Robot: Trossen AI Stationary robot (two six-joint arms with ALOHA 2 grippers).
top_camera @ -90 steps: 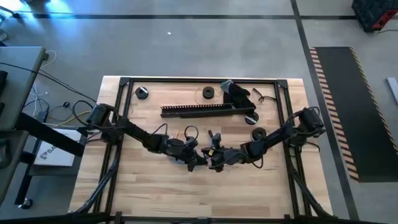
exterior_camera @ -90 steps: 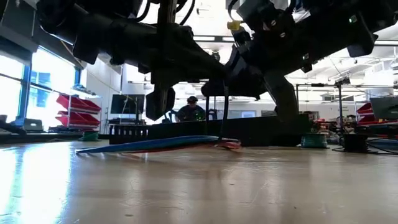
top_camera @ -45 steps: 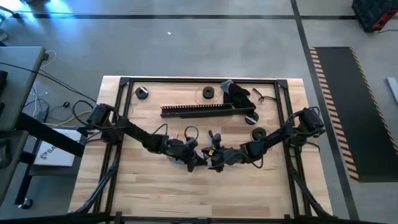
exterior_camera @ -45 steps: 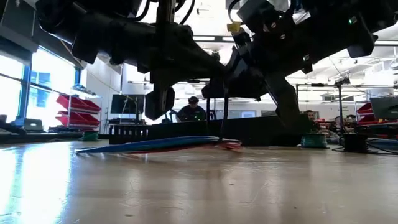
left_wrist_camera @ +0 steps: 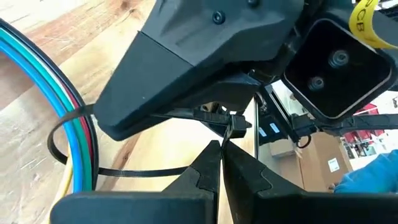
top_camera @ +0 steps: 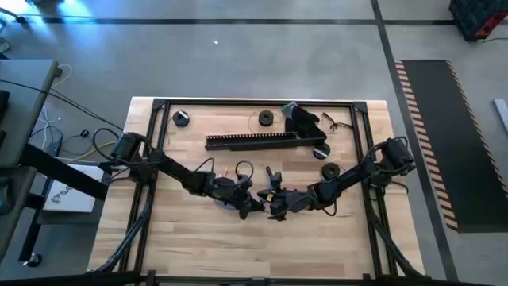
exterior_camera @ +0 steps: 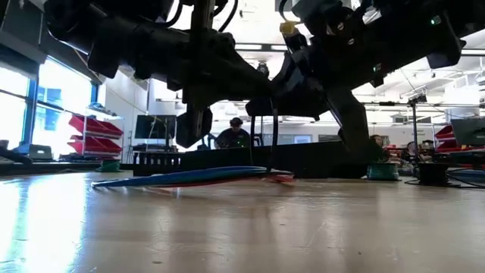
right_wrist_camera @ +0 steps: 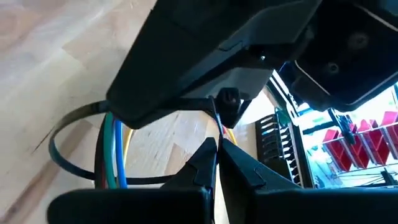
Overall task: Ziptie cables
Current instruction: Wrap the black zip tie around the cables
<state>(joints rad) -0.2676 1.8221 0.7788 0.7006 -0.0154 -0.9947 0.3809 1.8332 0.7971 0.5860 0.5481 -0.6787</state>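
Near the middle of the worktop, seen from above, the left claw and the right claw meet tip to tip, both arms reaching inward from the frame's sides. Behind them lies a long black slotted duct, with small dark parts scattered near the far edge.

From table height, both arms hang low over the cables, a flat sweep of blue and red wires lying on the wood. A thin dark strand, the ziptie, runs straight down from the claws to the bundle. A person sits in the room behind.

Past the left wrist, the left claw has its fingers pressed narrowly together on the ziptie, whose strip loops around the blue, green and red cables and passes up to its small head just under the other arm.

Past the right wrist, the right claw is likewise pinched narrow on the ziptie close to its head. The loop encircles the blue, green and yellow cables loosely, with slack around them.
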